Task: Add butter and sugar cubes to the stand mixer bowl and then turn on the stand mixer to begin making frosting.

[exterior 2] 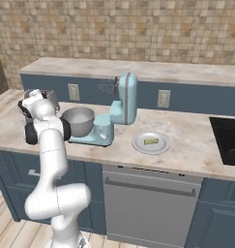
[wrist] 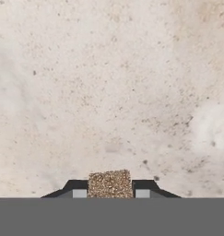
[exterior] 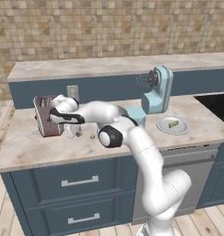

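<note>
In the hand view the two dark fingertips (wrist: 79, 188) stand close on either side of a speckled tan sugar cube (wrist: 109, 183), touching its two flanks: the gripper (wrist: 109, 189) is pinching the cube. Beyond it lies pale, mottled counter (wrist: 109, 78).

From the left base view the gripper (exterior: 73, 131) points down at the counter (exterior: 26, 147), low over it, just to the right of a grey, red-marked appliance (exterior: 46, 115); whether the cube is off the surface cannot be told. A second small brown cube (exterior: 92, 136) lies on the counter just to the right of the fingers, apart from them. The white arm (exterior: 141, 152) reaches from the lower right, leftward across the counter edge.

In the right base view the arm (exterior 2: 51, 160) rises at the left and hides the hand. Just beside its elbow sits the grey metal bowl (exterior 2: 78, 121), seated on the base of the light blue mixer (exterior 2: 124, 104), whose head is tilted up with the whisk (exterior 2: 107, 86) lifted clear of the bowl. To the mixer's right, near but not touching, a white plate (exterior 2: 138, 145) rests on the counter with the pale yellow butter (exterior 2: 150, 141) lying on it. The plate and butter (exterior: 173, 124) are well apart from the gripper. A dark sink (exterior 2: 227, 140) sits at the far right.
</note>
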Robot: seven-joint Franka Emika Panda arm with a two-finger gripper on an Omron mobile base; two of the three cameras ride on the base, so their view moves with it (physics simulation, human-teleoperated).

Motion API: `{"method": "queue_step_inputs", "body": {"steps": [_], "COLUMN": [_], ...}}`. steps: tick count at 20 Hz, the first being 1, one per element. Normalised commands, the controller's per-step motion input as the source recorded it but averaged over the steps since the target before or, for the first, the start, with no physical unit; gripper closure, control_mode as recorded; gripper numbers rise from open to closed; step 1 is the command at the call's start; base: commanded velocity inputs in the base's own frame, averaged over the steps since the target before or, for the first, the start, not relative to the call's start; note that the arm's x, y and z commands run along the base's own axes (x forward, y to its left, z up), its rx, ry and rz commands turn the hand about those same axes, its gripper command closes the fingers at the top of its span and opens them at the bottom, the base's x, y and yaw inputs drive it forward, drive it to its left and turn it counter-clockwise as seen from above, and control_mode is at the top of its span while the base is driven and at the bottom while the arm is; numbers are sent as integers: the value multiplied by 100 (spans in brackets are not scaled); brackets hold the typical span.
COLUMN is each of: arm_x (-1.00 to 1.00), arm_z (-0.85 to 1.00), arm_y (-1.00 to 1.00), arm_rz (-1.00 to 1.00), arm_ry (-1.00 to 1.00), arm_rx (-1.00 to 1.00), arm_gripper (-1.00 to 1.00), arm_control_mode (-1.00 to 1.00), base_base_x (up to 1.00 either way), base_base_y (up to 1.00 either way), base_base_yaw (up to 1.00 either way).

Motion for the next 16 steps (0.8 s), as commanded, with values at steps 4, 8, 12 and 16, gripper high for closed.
{"method": "queue_step_inputs", "body": {"steps": [4,8,12,16], "arm_x": [-68,-77,-62,-56], "arm_z": [73,100,99,85], "arm_y": [-4,0,-8,-33], "arm_rz": [0,0,0,0], "arm_ry": [-3,-8,-11,-11], "arm_rx": [0,0,0,0], "arm_gripper": [100,100,100,100], "arm_control_mode": [-100,-100,-100,-100], "base_base_x": [0,0,0,0], "base_base_y": [0,0,0,0], "base_base_yaw": [0,0,0,0]}}
